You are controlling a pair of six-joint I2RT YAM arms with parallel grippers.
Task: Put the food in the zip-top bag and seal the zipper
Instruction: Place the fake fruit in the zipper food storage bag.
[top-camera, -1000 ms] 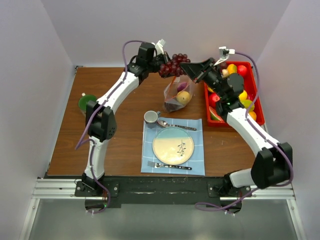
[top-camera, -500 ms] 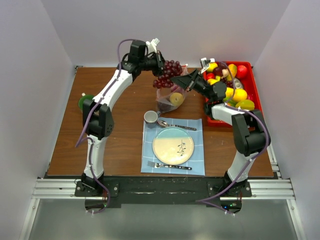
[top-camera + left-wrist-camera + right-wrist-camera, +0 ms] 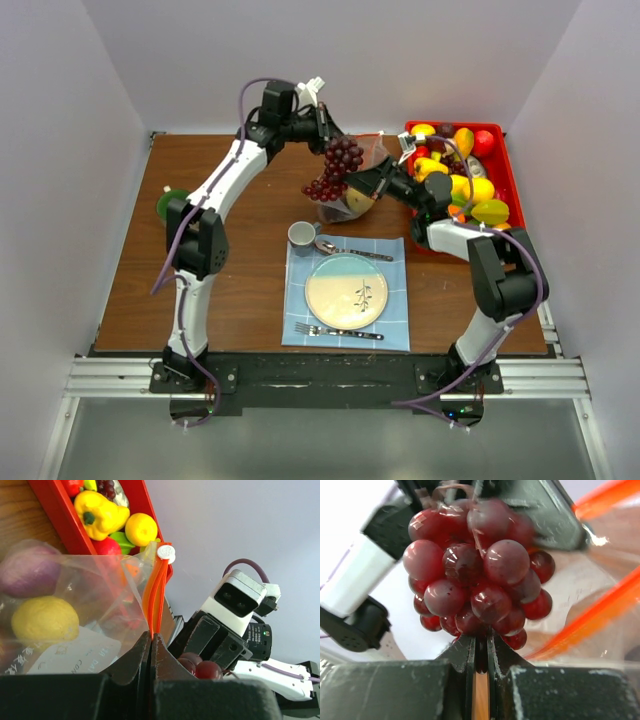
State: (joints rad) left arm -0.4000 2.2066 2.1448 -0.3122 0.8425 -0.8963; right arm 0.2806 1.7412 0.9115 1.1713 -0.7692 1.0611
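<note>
Well to the left of the zip-top bag point(image 3: 345, 208), a small green object point(image 3: 172, 205) sits near the table's edge. In front of the bag lie a cup point(image 3: 301, 235) and a plate point(image 3: 346, 290). The left gripper point(image 3: 151, 639) reaches the bag from behind it, its jaws pressed together on the zipper point(image 3: 156, 595) at the bag's mouth. Inside the bag lie a purple piece point(image 3: 27, 572) and a yellow piece point(image 3: 44, 619). The grapes point(image 3: 477, 580) hang over the bag's left side, at its mouth. The right gripper point(image 3: 481, 641), just right of the bag, has its jaws nearly closed, clamping the bunch at its base. Farther right of the bag, the red tray point(image 3: 507, 175) holds a yellow pepper point(image 3: 100, 512) and other fruit.
</note>
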